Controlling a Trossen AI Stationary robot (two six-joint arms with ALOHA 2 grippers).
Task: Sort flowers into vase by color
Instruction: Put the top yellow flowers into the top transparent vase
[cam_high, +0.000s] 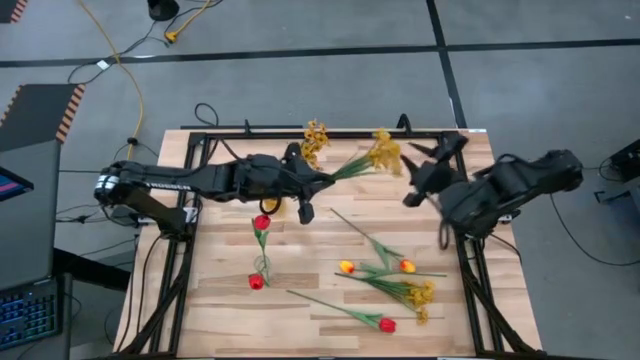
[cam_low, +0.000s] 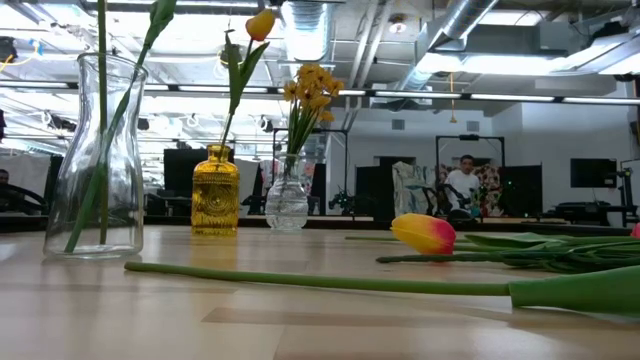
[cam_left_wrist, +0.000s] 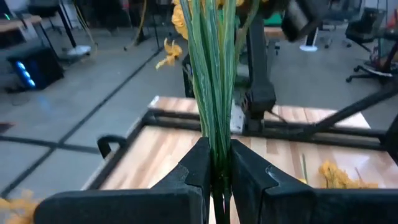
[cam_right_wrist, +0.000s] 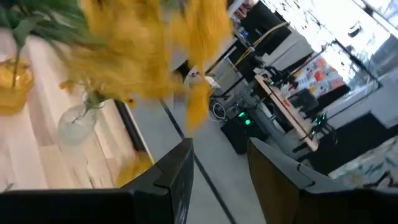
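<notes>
Green stems of a bushy mustard-yellow spray (cam_high: 372, 157) were pinched in the left gripper (cam_left_wrist: 217, 171); the right gripper (cam_right_wrist: 217, 165), far right, gaped empty.

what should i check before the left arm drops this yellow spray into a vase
1. Grip: ok. The left gripper is shut on the yellow spray's stems.
2. Spray clear of the table: ok, its blossoms hang in the air near the far edge.
3. Right gripper out of the way: not ok, it is open and sits right beside the blossoms.
4. Matching vase: ok, the small clear vase already holds yellow blossoms.
5. Room in that vase's neck: cannot tell.
6. Other vases upright: ok, the amber vase and the tall clear vase stand upright.
</notes>
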